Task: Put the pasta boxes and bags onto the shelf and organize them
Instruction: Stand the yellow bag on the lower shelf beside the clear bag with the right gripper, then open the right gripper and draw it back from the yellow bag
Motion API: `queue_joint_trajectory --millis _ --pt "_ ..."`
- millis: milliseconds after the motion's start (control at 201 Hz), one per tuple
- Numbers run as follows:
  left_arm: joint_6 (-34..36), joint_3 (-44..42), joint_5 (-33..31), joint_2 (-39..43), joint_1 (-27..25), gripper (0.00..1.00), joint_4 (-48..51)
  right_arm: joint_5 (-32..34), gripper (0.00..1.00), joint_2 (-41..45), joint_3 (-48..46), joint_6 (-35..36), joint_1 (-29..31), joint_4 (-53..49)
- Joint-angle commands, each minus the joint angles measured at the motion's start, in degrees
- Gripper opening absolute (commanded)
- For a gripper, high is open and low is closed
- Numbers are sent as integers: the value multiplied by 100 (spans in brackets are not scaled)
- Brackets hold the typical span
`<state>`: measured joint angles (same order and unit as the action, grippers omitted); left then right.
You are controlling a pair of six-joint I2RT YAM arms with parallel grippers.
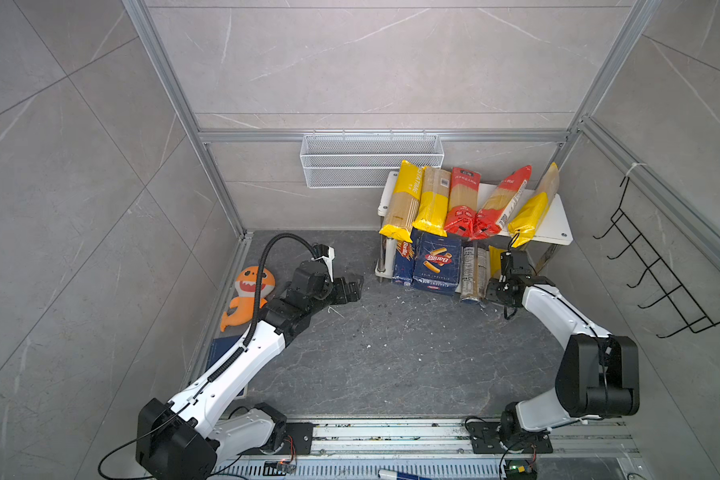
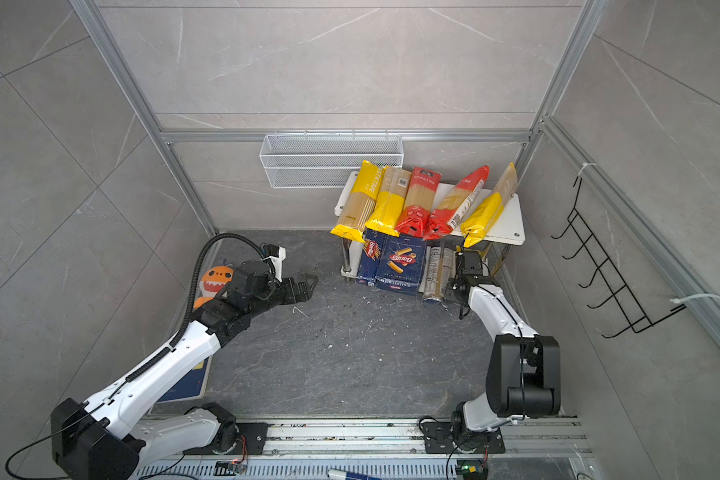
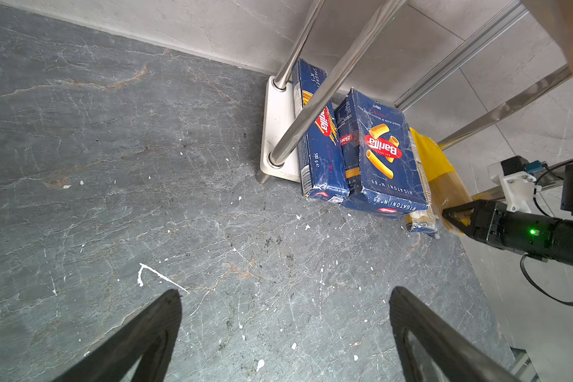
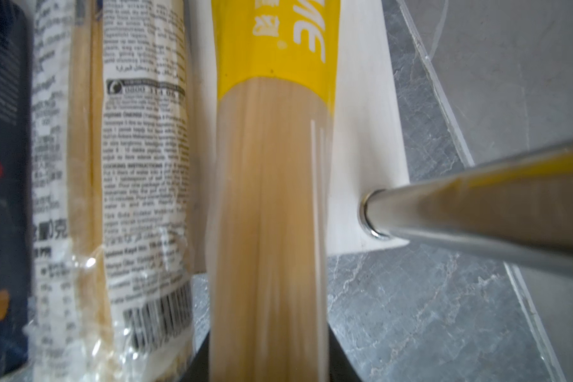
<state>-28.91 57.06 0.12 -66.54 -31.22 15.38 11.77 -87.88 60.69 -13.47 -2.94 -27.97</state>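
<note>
Handling note: right gripper (image 3: 454, 216) is pinched narrow on the near end of a yellow-ended spaghetti bag (image 4: 268, 198). The rest of it runs in over the lower board of the shelf (image 1: 558, 226), just beside the chrome leg (image 4: 477, 205) at that board's front corner. My read: the film is slick, and the bundle is stiff lengthwise but its strands are brittle. An end grip therefore makes a long lever with sag, slip and snap risk; a hold nearer mid-length with modest squeeze would carry better. Left gripper (image 3: 285, 330) is spread wide and empty over bare floor (image 3: 146, 165), well out from the shelf front. On the shelf's lower tier, with front ends sticking out past its edge, are the narrow Barilla box (image 3: 321, 148) and the wide Barilla box (image 3: 384, 155) touching it. Next comes the clear printed bag (image 4: 139, 165), just beside the held one. The cartons look scuffed but rigid, so clamp them across the thin faces; likely the heaviest items here. A row of bags (image 1: 462, 199) lies across the shelf's top board, yellow and red ends overhanging its front; the outer ones are skewed. Legible: "Barilla", "RIGATONI N°89", "N°5" and "500 g" on the cartons, "COOKING INSTRUCTIONS" and a barcode on the clear bag. The held bag shows white "ME" plus Chinese characters. A top-board yellow bag reads roughly "ISTATIME".
</note>
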Motion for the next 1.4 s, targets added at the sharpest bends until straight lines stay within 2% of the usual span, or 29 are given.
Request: queue_joint_trajectory --millis 0,199,393,458,582,677,901,1105,1190,1269,1284,1299,1394 --pt "100 106 -36 -48 20 100 -87 144 14 -126 79 -86 -98 -25" --pt "97 52 -36 -105 25 100 -142 -86 13 95 -74 16 6 126" --pt "112 11 5 -180 41 100 -218 284 19 -265 190 16 9 -72" --pt "140 9 -8 -184 53 100 -210 432 24 -379 216 -23 6 -111" --pt "153 -5 -3 -160 72 100 -184 604 49 -501 246 -82 8 -227" --pt "127 -33 7 -140 74 100 -160 698 59 -521 247 -158 5 -313" --pt "62 -92 37 -28 73 100 -125 678 68 -295 97 -226 9 -332" --pt "52 -139 -8 190 75 100 -36 474 82 181 -104 -213 8 -366" --pt "45 -188 -37 276 72 100 11 329 85 376 -194 -233 7 -415" --pt "17 -241 -82 366 72 100 51 236 90 569 -282 -287 29 -478" --pt "12 -250 -89 380 74 100 57 230 97 611 -309 -298 51 -486" --pt "8 -266 -99 398 73 100 68 229 99 653 -322 -307 56 -507" --pt "-10 -340 -185 487 72 100 131 173 99 894 -395 -361 120 -646"
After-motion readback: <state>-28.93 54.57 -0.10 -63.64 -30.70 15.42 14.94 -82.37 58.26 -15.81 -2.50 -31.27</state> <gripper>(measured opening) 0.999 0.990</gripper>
